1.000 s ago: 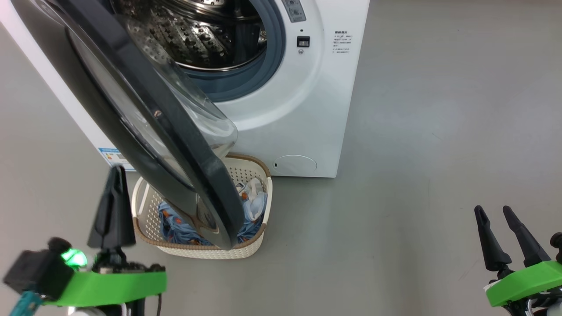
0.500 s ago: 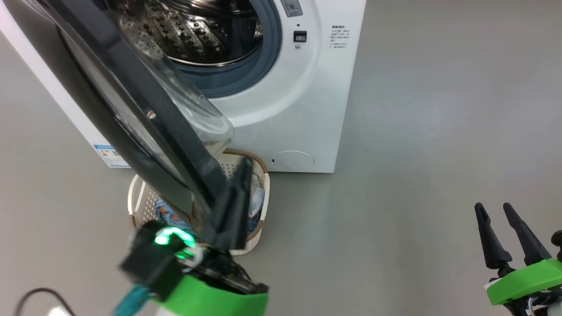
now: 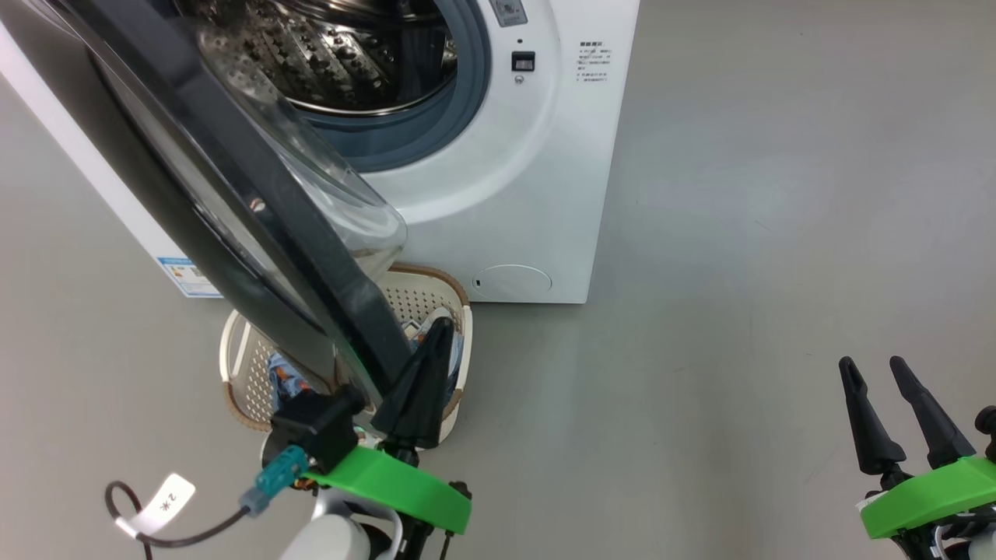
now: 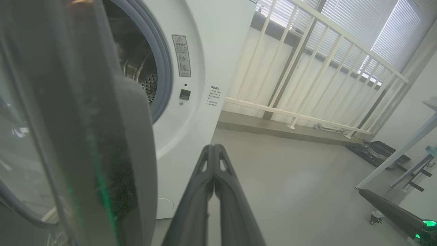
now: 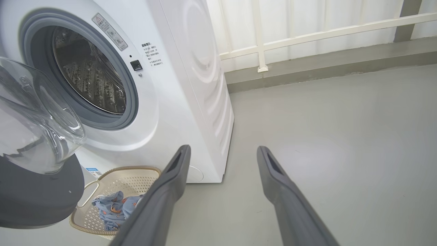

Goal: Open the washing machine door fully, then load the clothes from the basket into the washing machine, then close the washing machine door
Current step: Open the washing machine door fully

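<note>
The white washing machine [image 3: 529, 194] stands at the top with its steel drum [image 3: 342, 54] exposed. The washing machine door [image 3: 257, 210] hangs partly open, its black rim slanting down over the basket [image 3: 233, 365]. The clothes [image 3: 282, 381] lie in the basket, mostly hidden by the door; they show as blue fabric [image 5: 112, 205] in the right wrist view. My left gripper [image 3: 437, 330] is shut and empty, close beside the door's free edge on the drum side; I cannot tell whether it touches. My right gripper [image 3: 873, 364] stands open and empty, low at the right, far from the machine.
Bare grey floor [image 3: 778, 194] stretches right of the machine. A white railing [image 4: 307, 68] with blinds behind it runs along the far wall, and a black case [image 4: 375, 153] lies on the floor there. A cable with a white tag [image 3: 167, 498] hangs by my left arm.
My left gripper has swung from the left of the door, around its lower edge, to the right side by the door's free edge. The right gripper has stayed put. The camera shifted slightly.
</note>
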